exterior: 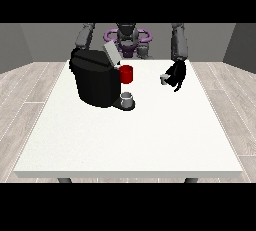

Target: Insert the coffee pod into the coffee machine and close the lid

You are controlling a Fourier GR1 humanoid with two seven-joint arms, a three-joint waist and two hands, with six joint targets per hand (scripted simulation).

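**Pod in hand, lid up, machine waiting**

From across the table: the coffee machine (95, 82) stands left of the table's middle, a squat black block with its grey lid (111, 53) tilted up and open. A red part (126, 74) shows at its front, at about three o'clock from the body, and a small grey cup (127, 98) sits on the drip base just below it, at about five o'clock.

The hand at the view's right (176, 75) hovers over the white table (130, 140), well apart from the machine and at about three o'clock from it. Its fingers curl down around a small pale thing at its nine-o'clock side, which I take to be the pod (164, 79); so it is grasping the pod, clear of the tabletop. The other hand is mostly hidden; only part of it shows past the machine's left edge, below the grey arm.

The step in hand looks like carrying the pod over to the machine. To do it well, I'd say the hand should travel towards nine o'clock and rise enough to clear the red part and the cup, come in under the raised lid without knocking it, and let go only once the pod sits squarely over the opening on top. The lid comes after.

Counted: one machine, one lid, one cup, one pod, two hands showing, one only in part.
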